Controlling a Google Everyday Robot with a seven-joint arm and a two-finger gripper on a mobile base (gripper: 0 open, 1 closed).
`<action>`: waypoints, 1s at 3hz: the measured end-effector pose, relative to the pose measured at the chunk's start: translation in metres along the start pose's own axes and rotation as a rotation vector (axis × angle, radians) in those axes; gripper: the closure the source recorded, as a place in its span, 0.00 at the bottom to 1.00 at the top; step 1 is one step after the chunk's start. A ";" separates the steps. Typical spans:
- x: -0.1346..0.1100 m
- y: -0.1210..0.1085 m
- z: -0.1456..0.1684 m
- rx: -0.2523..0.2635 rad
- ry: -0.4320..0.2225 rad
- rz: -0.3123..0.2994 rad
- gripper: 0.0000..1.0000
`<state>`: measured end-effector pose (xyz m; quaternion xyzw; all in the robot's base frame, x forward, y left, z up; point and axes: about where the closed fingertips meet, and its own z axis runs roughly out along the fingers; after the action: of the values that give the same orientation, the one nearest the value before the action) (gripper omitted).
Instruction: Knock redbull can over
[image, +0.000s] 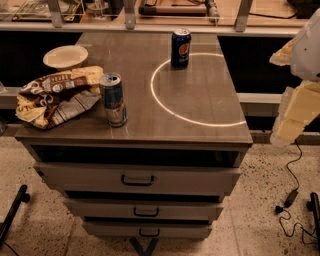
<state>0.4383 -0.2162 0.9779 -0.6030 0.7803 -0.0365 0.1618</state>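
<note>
Redbull can: slim, tall blue-and-silver metal redbull can (113, 100) with a silver top, standing upright near the front-left of the cabinet top.
Nearest neighbour: crumpled brown, white and yellow snack bags (55, 95) lie just to its left; whether they touch the can, I cannot tell.
Bowl: shallow round cream bowl (65, 56) sits behind the bags, toward the left rear.
Light ring: thin bright ring of light (152, 86) on the wood to the right of the can; the can stands outside it.
Pepsi can: shorter dark-blue Pepsi can (180, 48), upright on the ring's far edge, well apart from the redbull can.
Surface: grey-brown wood-grain cabinet top (210, 100), with three handled grey drawers (137, 180) below.
Gripper: pale cream gripper (295, 112) at the right edge of view, beyond the cabinet's right side, well apart from the redbull can.
Gripper state: apart.
Floor: speckled floor, with a thin black cable (292, 200) at the right.
</note>
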 end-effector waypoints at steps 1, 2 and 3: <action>0.000 0.000 0.000 0.000 0.000 0.000 0.00; -0.035 -0.015 0.020 0.011 -0.073 -0.040 0.00; -0.038 -0.013 0.023 -0.001 -0.090 -0.043 0.00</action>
<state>0.4657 -0.1801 0.9674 -0.6209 0.7590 -0.0125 0.1955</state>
